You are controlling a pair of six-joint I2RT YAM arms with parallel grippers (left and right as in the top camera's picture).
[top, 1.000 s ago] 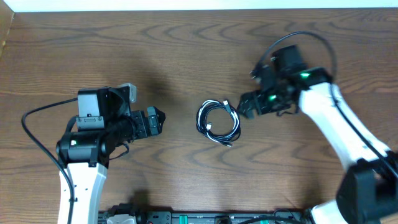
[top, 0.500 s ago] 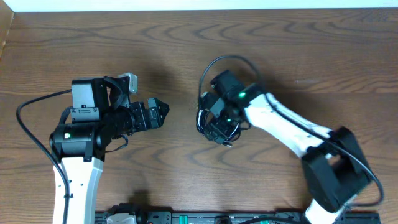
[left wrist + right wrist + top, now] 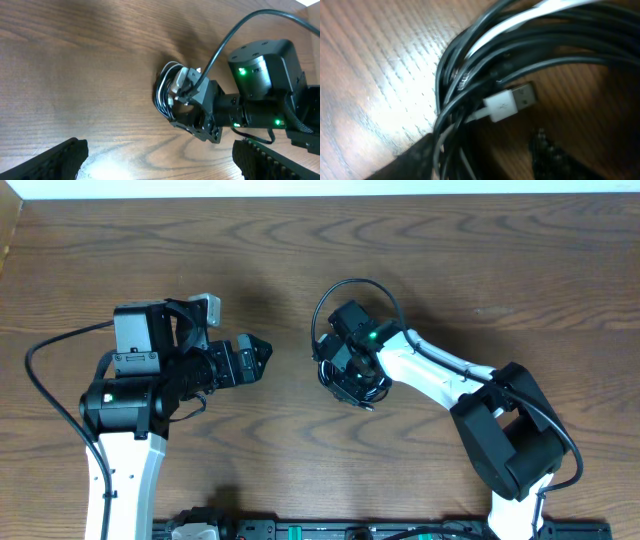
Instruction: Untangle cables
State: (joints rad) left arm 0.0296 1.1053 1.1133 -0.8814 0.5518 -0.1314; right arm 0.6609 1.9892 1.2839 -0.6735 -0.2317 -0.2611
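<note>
Overhead view: the cables (image 3: 324, 376) lie as one flat coil on the wooden table (image 3: 520, 260), just right of frame centre. Most of the coil is hidden under the right gripper (image 3: 350, 378), and only arcs show at the coil's left and lower right edges. The left gripper (image 3: 258, 356) lies well apart at centre left, pointing right toward the coil.

Left wrist view: the coil (image 3: 163, 93) sits at frame centre as stacked arcs running top to bottom. The right gripper (image 3: 192, 117) is pressed against its right side. The left gripper's fingers (image 3: 60, 160) sit wide apart at the two lower corners, with bare wood between them.

Right wrist view: black strands (image 3: 485, 65) with one pale strand (image 3: 520, 15) sweep from the upper right down to the lower left. A white USB plug (image 3: 512, 102) lies among them, its long axis lower left to upper right and its metal end pointing right. The right gripper (image 3: 482, 160) is spread apart, with strands passing between its fingers (image 3: 415, 160). Nothing is pinched.
</note>
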